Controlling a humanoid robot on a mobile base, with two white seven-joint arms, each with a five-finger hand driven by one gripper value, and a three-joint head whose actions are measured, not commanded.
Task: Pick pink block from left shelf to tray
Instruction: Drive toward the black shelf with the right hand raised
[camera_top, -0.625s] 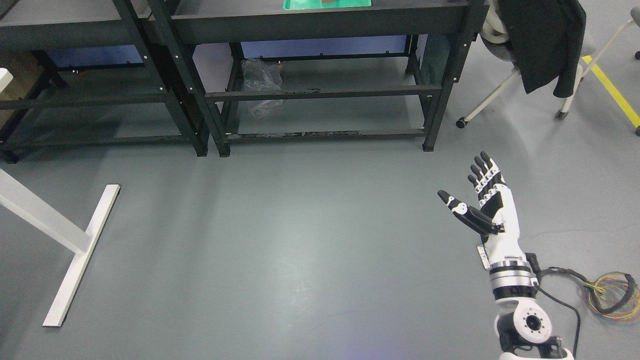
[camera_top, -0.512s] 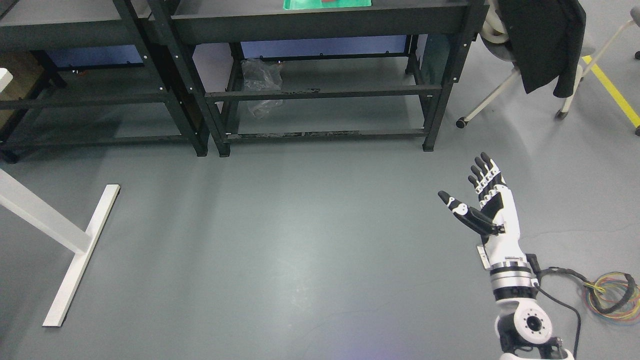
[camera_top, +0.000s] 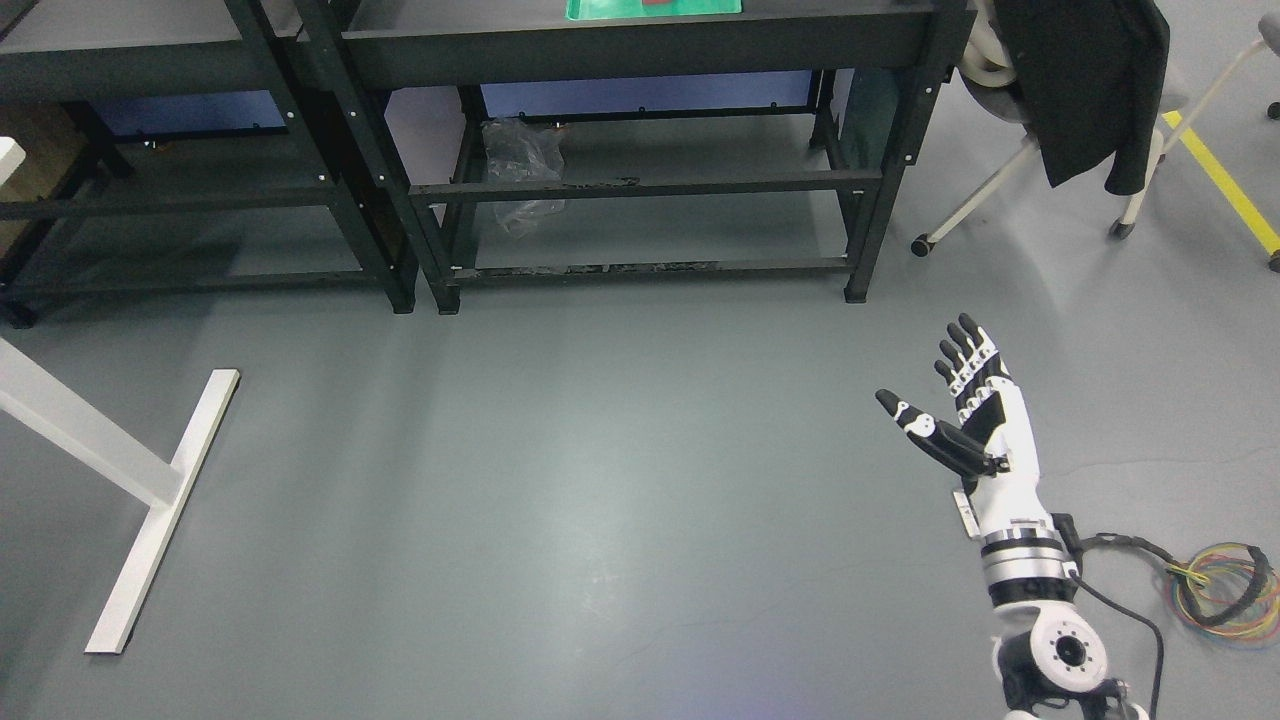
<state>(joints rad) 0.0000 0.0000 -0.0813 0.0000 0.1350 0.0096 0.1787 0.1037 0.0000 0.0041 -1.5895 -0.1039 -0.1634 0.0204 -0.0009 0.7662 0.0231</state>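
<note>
My right hand (camera_top: 935, 385) is raised over the grey floor at the lower right, fingers spread and holding nothing. Its white forearm rises from the bottom edge. A green tray (camera_top: 655, 9) lies on top of the right black shelf (camera_top: 650, 45) at the top edge, with a pink block on it cut off by the frame. The left black shelf (camera_top: 150, 70) shows only its grey top and lower bars. Only the bottom of the pink block is in view. My left arm does not show.
A white table foot (camera_top: 160, 510) lies on the floor at the left. A crumpled clear plastic bag (camera_top: 522, 165) sits on the right shelf's lower level. A chair with a black jacket (camera_top: 1085, 90) stands top right. Coloured cables (camera_top: 1225, 595) coil beside my right arm.
My right hand has dropped slightly lower in the picture. The shelves and chair have stayed practically in place, so the camera has hardly moved.
</note>
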